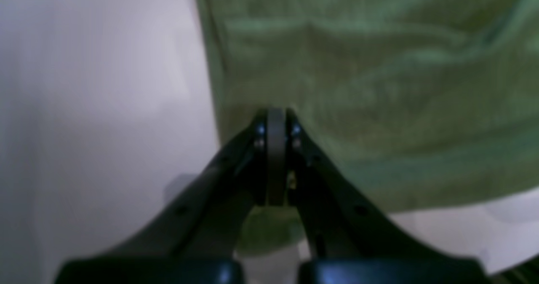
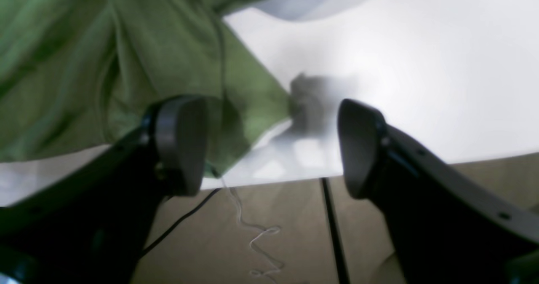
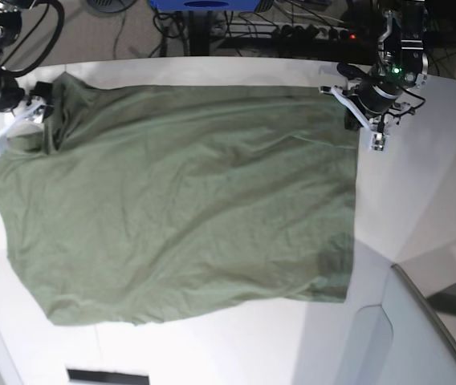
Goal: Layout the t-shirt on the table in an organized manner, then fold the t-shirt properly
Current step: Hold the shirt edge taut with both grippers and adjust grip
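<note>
The olive-green t-shirt (image 3: 188, 208) lies spread wide over the white table (image 3: 421, 184), with wrinkles across its middle. In the base view my left gripper (image 3: 351, 108) is at the shirt's far right corner. The left wrist view shows that gripper (image 1: 276, 119) with its jaws pressed together on the t-shirt (image 1: 379, 86) edge, cloth showing under the fingers. My right gripper (image 3: 42, 104) is at the shirt's far left corner. In the right wrist view it (image 2: 269, 140) stands open, with the t-shirt (image 2: 126, 65) corner lying loose behind its left finger (image 2: 181, 140) on the table (image 2: 400, 65).
A grey translucent panel (image 3: 405, 337) stands at the near right. Cables and equipment (image 3: 236, 24) lie on the floor past the table's far edge. The right wrist view shows the table edge with a black cable (image 2: 181, 221) and a white thread (image 2: 257, 233) below it.
</note>
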Controlling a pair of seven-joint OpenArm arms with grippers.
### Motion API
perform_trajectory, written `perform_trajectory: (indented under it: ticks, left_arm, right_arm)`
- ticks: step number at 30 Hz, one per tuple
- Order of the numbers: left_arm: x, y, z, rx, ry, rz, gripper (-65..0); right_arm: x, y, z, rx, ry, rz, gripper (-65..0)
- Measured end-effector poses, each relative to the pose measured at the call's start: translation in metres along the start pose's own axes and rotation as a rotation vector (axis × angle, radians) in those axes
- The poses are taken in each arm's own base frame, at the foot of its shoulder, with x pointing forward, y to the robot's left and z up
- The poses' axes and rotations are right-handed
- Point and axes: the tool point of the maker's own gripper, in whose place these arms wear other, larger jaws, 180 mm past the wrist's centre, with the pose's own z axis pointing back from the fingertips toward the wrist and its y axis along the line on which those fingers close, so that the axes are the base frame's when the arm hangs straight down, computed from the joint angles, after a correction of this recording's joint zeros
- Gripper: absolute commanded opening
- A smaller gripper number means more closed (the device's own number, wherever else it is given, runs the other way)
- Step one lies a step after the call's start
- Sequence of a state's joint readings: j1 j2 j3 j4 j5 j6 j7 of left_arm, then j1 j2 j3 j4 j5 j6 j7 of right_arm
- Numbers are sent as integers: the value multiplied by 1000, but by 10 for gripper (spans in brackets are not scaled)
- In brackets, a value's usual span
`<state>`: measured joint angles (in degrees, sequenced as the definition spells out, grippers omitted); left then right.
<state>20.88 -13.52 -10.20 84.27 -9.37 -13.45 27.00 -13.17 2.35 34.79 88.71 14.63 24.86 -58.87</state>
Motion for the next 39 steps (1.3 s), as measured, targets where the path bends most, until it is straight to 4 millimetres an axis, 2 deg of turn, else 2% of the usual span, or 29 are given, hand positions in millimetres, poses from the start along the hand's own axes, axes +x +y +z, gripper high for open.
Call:
perform_trajectory:
  ticks: [4, 9, 10, 13, 15, 24, 29, 31, 35, 36, 39]
  left_arm:
    - [-3, 1, 1, 3, 6, 3, -650]
    - [-3, 2, 1, 4, 8, 2, -650]
    - [-3, 2, 1, 4, 9, 2, -650]
    - [-3, 2, 1, 4, 9, 2, -650]
    - [-3, 3, 1, 5, 9, 2, -650]
    - [-3, 2, 1, 4, 10, 2, -650]
    - [-5, 3, 1, 5, 12, 2, -650]
    - [-5, 3, 1, 5, 12, 2, -650]
    - [-4, 3, 1, 5, 12, 2, -650]
    - [-4, 3, 1, 6, 11, 3, -650]
    - [-4, 3, 1, 5, 11, 4, -650]
  right_arm:
    - [-11, 1, -6, 17, 35, 7, -279]
    - [-6, 2, -6, 22, 15, 13, -297]
    - [-6, 2, -6, 22, 12, 13, -335]
    - [-6, 1, -6, 20, 14, 14, -551]
    - [-7, 0, -6, 17, 17, 15, -648]
    - [-9, -1, -6, 15, 21, 16, -648]
    - [-13, -18, 4, -23, 4, -28, -633]
    - [-12, -19, 4, -27, 4, -27, -573]
    - [-11, -16, 3, -18, 0, -25, -350]
    - [-11, -16, 3, -19, 1, -25, -332]
    - [-11, -16, 3, -19, -1, -25, -332]
